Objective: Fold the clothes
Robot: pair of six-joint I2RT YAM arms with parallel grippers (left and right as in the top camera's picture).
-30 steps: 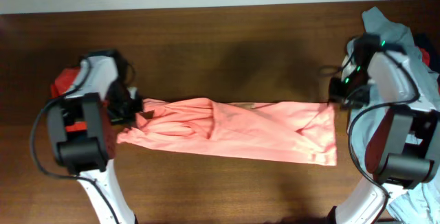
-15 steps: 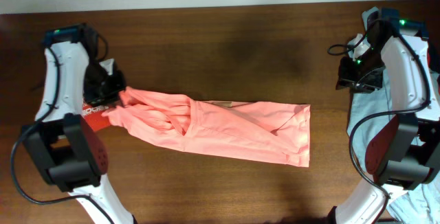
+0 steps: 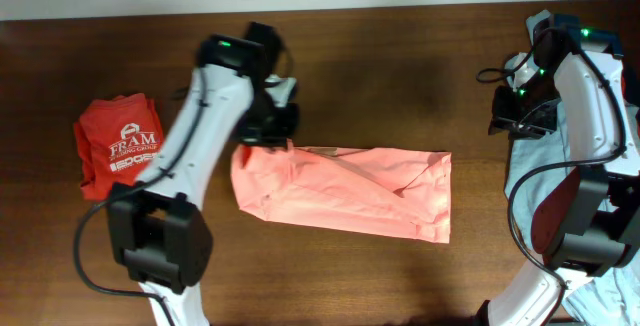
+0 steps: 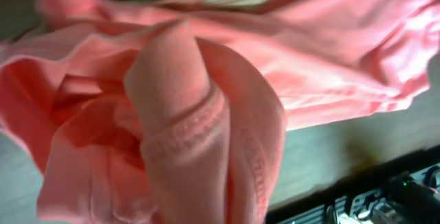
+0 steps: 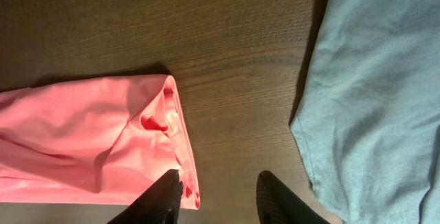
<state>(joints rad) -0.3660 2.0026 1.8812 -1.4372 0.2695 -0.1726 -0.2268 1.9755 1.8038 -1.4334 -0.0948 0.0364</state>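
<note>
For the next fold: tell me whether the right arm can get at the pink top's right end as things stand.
Probably yes. The right gripper hangs open over bare table beside the right end of the pink top. The grey-blue garment lies on its other side, and nothing sits between gripper and top.

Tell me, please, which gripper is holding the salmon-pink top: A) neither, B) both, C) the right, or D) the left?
D: the left gripper is shut on a bunched end of the salmon-pink top, while the right gripper stands open, clasping nothing.
</note>
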